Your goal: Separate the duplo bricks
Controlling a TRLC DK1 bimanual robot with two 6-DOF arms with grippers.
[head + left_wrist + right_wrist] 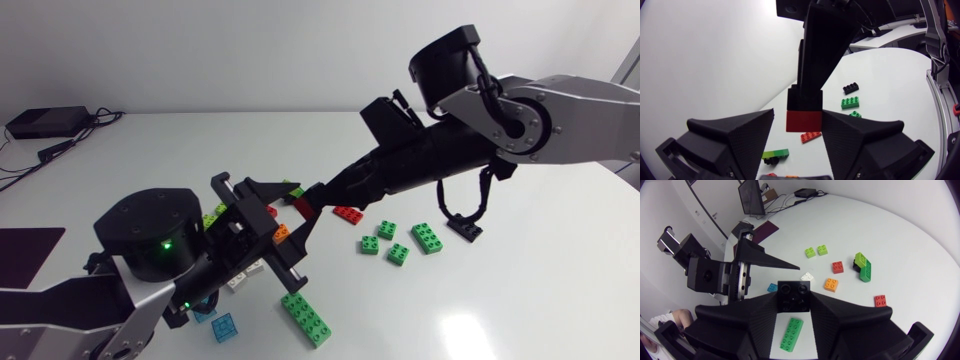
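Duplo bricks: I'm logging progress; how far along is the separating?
Done: single bricks lie loose, like the long green brick. In hand: the right gripper holds a black brick with a red brick attached, between the open fingers of the left gripper. Left: the joined green stack.

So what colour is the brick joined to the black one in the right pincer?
Red brick, joined to the black brick; clearest in the left wrist view.

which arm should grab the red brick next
Left: the left gripper, open, sits either side of the red brick, while the right gripper is shut on the black brick joined to it.
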